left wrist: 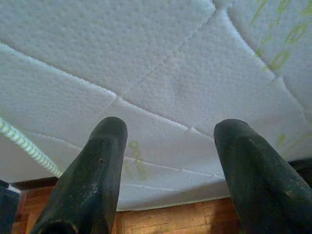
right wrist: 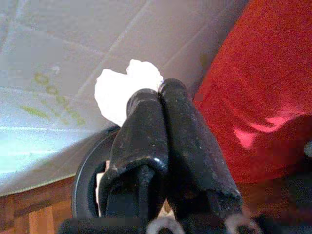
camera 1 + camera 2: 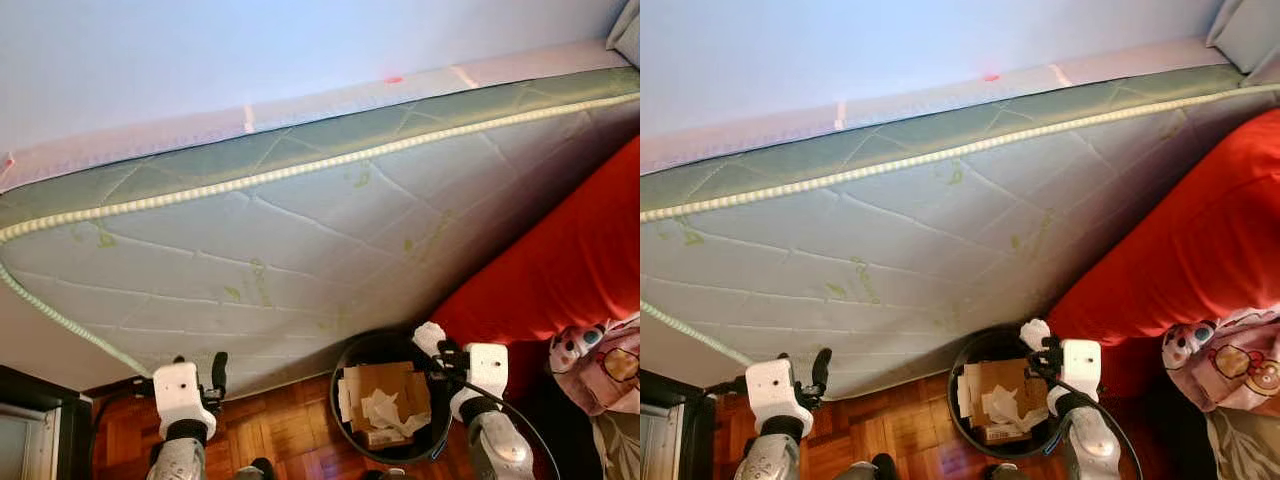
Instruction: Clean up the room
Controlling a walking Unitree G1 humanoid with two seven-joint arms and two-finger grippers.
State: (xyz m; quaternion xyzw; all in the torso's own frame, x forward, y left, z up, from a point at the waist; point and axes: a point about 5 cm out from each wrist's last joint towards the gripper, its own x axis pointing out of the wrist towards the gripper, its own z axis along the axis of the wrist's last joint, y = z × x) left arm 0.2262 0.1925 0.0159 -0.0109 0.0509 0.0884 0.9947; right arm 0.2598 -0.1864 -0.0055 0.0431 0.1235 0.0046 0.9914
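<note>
— Where's the paper wad (image 2: 127,87)?
— Pinched in the right gripper (image 3: 432,343), at the black bin's (image 3: 345,362) one o'clock rim.
— And the wrist views?
— Left gripper (image 1: 168,146) spread apart, facing the mattress (image 3: 300,230).

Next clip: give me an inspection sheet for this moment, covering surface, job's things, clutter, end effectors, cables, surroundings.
Surface: wooden parquet floor.
Job's things: crumpled white paper pinched in the right end effector, above the rim of the black bin.
Clutter: cardboard and paper scraps inside the bin.
End effectors: left end effector open, empty, pointing at the mattress; right shut on the paper.
Cables: black cable along the right arm.
Surroundings: mattress leaning on the wall, red bedding, pink patterned fabric.
</note>
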